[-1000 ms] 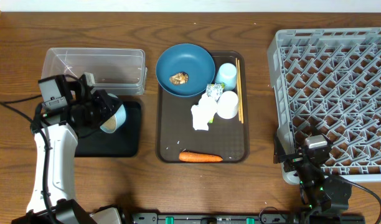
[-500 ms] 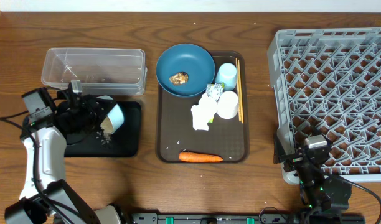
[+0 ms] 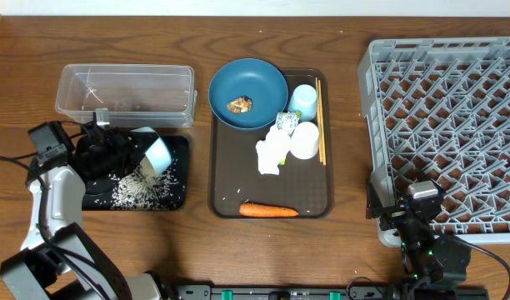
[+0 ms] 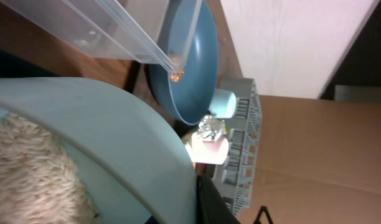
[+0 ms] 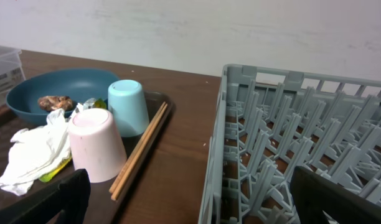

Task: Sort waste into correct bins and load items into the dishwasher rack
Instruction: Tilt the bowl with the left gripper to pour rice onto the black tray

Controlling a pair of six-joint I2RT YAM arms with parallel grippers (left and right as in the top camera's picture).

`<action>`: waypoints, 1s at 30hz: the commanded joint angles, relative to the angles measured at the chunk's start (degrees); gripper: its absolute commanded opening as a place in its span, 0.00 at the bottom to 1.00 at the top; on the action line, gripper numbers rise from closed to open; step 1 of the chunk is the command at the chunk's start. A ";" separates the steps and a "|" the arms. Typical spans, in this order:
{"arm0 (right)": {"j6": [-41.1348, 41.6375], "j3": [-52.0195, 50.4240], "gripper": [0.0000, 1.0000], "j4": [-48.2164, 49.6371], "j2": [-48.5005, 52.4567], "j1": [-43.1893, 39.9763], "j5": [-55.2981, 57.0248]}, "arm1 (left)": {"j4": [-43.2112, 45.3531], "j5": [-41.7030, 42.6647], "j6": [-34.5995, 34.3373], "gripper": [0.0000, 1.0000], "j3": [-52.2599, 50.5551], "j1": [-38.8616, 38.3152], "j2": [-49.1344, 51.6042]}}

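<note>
My left gripper is shut on the rim of the small pale blue bowl, which is tipped on its side over the black tray. White rice lies scattered on that tray, and some rice still clings inside the bowl. The dark blue bowl holds a brown lump. On the brown tray are a light blue cup, a white cup, chopsticks, a napkin, a wrapper and a carrot. My right gripper stands open and holds nothing, at the front left corner of the rack.
The clear tub stands just behind the black tray, with a few scraps in it. In the right wrist view the rack rises close on the right, with bare wood between it and the chopsticks.
The left arm turned its wrist and tipped the pale blue bowl further. Rice has poured out of it onto the black tray. The right arm has not moved.
</note>
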 commanded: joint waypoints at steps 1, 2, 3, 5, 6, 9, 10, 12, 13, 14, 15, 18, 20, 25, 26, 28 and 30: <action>-0.76 -0.20 0.99 -0.07 -0.20 -0.20 -0.24 | 0.13 6.54 1.14 0.06 -0.26 0.31 0.28; -0.74 -0.20 0.99 -0.07 -0.20 -0.20 -0.24 | 0.13 7.52 1.14 0.06 -0.26 0.31 0.28; -0.74 -0.20 0.99 -0.09 -0.20 -0.20 -0.24 | 0.13 8.11 1.14 0.06 -0.26 0.31 0.28; -0.74 -0.20 0.99 -0.07 -0.20 -0.20 -0.24 | 0.11 8.50 1.14 0.06 -0.26 0.31 0.28; -0.74 -0.20 0.99 -0.07 -0.20 -0.20 -0.24 | 0.11 8.57 1.11 0.06 -0.26 0.31 0.28; -0.74 -0.20 0.99 -0.07 -0.20 -0.20 -0.24 | 0.17 13.97 1.16 0.06 -0.26 0.31 0.28; -0.74 -0.20 0.99 -0.07 -0.20 -0.20 -0.24 | 0.55 15.04 1.14 0.06 -0.26 0.31 0.28; -0.74 -0.20 0.99 -0.07 -0.20 -0.20 -0.24 | 1.68 12.83 1.14 0.06 -0.26 0.31 0.33; -0.74 -0.20 0.99 -0.07 -0.20 -0.20 -0.24 | 1.64 11.04 0.98 0.06 -0.26 0.35 0.33; -0.74 -0.20 0.99 -0.07 -0.20 -0.20 -0.24 | 1.60 10.78 0.52 0.06 -0.26 0.37 0.37; -0.74 -0.20 0.99 -0.07 -0.20 -0.20 -0.24 | 1.29 11.08 0.44 0.06 -0.26 0.46 0.37; -0.74 -0.20 0.99 -0.07 -0.20 -0.20 -0.24 | 0.98 11.87 0.48 0.06 -0.26 0.59 0.37; -0.74 -0.20 0.99 -0.07 -0.20 -0.20 -0.24 | 0.87 12.61 0.22 0.06 -0.26 0.81 0.37; -0.74 -0.20 0.99 -0.07 -0.20 -0.20 -0.24 | 0.59 16.35 0.26 0.06 -0.26 1.92 0.37; -0.74 -0.20 0.99 -0.07 -0.20 -0.20 -0.24 | 0.52 16.37 0.26 0.06 -0.26 2.51 0.37; -0.74 -0.20 0.99 -0.07 -0.20 -0.20 -0.24 | 0.20 17.51 -0.20 0.06 -0.26 3.85 0.37; -0.74 -0.20 0.99 -0.07 -0.20 -0.20 -0.24 | 0.07 18.49 -0.15 0.06 -0.26 5.05 0.37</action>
